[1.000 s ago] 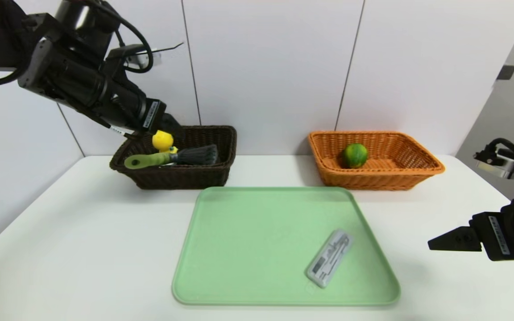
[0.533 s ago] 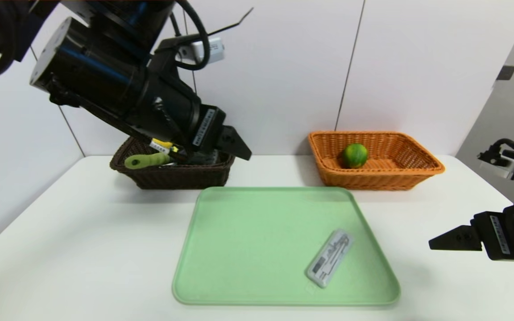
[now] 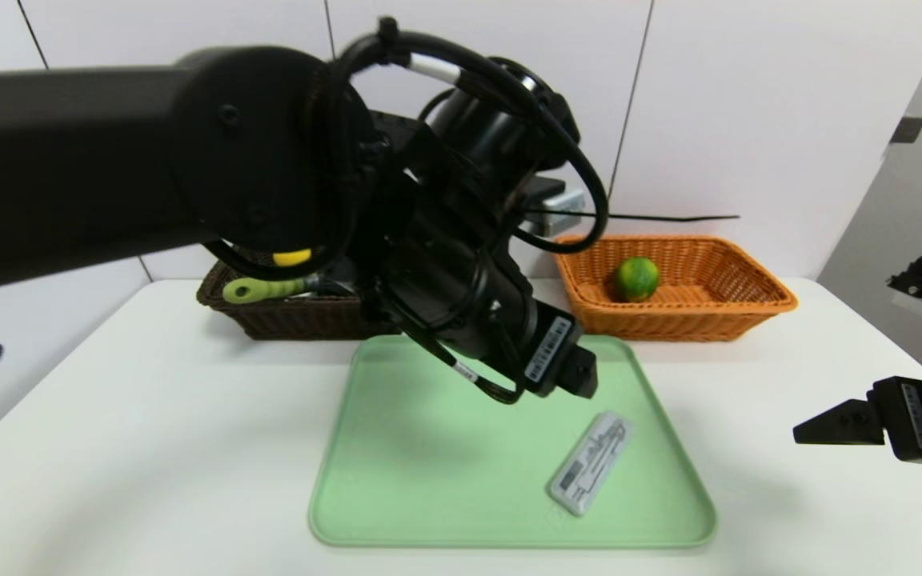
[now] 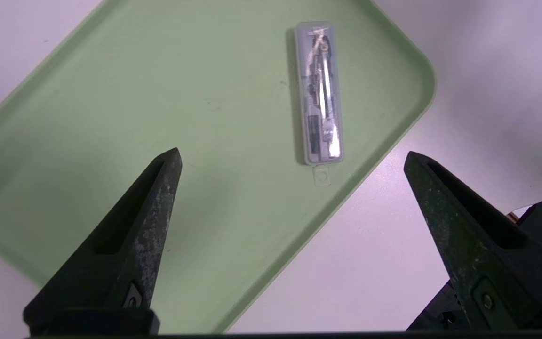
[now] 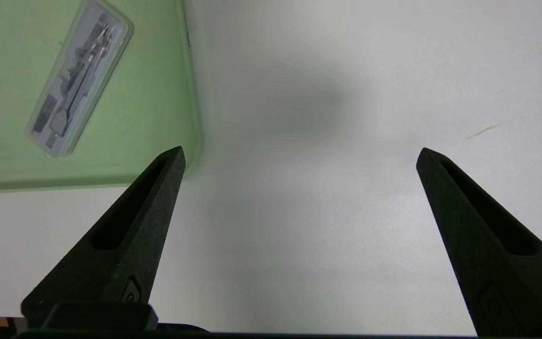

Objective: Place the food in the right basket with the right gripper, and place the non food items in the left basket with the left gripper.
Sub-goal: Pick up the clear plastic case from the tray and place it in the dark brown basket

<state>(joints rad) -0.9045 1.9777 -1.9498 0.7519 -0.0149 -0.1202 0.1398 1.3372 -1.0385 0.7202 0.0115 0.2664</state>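
Grey case (image 3: pixel 591 463) lies alone on the green tray (image 3: pixel 397 496). One lime (image 3: pixel 635 278) sits in my orange basket (image 3: pixel 749 308); brush (image 3: pixel 262 289) and toy (image 3: pixel 292 258) fill the dark basket (image 3: pixel 285 318). My left gripper (image 4: pixel 292 157) hangs above the tray, jaws wide, empty. My right gripper (image 5: pixel 299 155) hovers over the desk (image 3: pixel 149 448), jaws wide, empty.

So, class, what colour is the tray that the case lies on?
Pale green: the tray under the grey case, clearest in the head view.
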